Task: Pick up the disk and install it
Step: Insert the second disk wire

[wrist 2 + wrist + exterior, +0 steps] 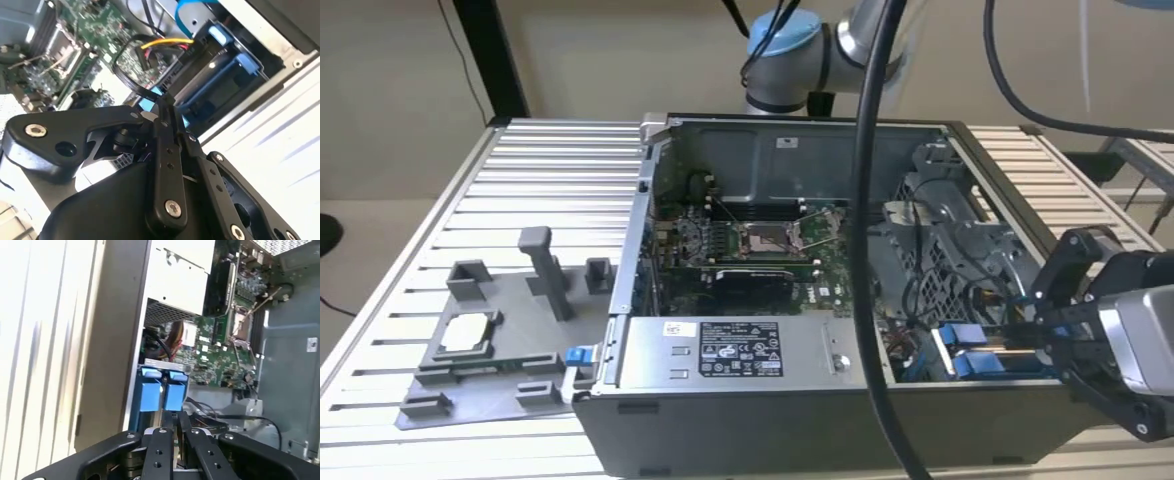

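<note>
Over the case's [761,400] near corner, by the blue drive bays [162,390], the pincer [175,422] hangs, fingers pressed together, holding nothing visible.

Light: we see even, soft indoor brightness in the exterior view.
Glare: tabletop [45,340] washes out white toward nine o'clock in the first wrist view.
Blur: gripper [167,107] linkage looks soft up close.

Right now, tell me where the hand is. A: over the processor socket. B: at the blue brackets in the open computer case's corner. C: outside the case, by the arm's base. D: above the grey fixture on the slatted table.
B: in the exterior view the hand sits at the blue brackets in the computer case, away from the grey fixture.
</note>
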{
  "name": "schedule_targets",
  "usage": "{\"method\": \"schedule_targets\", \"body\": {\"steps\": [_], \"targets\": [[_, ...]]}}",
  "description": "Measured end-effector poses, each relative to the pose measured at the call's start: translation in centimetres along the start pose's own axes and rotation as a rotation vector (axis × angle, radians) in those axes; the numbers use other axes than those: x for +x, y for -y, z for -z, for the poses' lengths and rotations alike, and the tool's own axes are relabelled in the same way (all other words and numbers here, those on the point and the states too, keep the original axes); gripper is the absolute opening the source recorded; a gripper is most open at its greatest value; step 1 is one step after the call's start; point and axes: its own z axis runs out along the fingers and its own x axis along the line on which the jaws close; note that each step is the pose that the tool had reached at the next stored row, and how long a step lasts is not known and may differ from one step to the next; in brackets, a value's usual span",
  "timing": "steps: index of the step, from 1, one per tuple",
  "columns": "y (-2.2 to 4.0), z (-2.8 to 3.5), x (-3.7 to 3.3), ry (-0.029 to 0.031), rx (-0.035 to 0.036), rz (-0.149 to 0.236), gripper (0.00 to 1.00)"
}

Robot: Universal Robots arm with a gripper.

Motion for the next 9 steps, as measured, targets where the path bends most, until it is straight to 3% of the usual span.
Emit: {"method": "schedule_targets", "body": {"steps": [5,6,7,9], "targets": [[-0.03,-0.29,-0.52,-0.09,-0.0109,-0.008,0.0],[-0.01,-0.36,-0.75,-0.1025,-0.0124,-0.009,0.0],[0.03,-0.43,-1.14,-0.1114,-0.0134,-0.01,0.0],[0.15,-0.58,-2.05,-0.122,-0.0138,-0.011,0.0]]}}
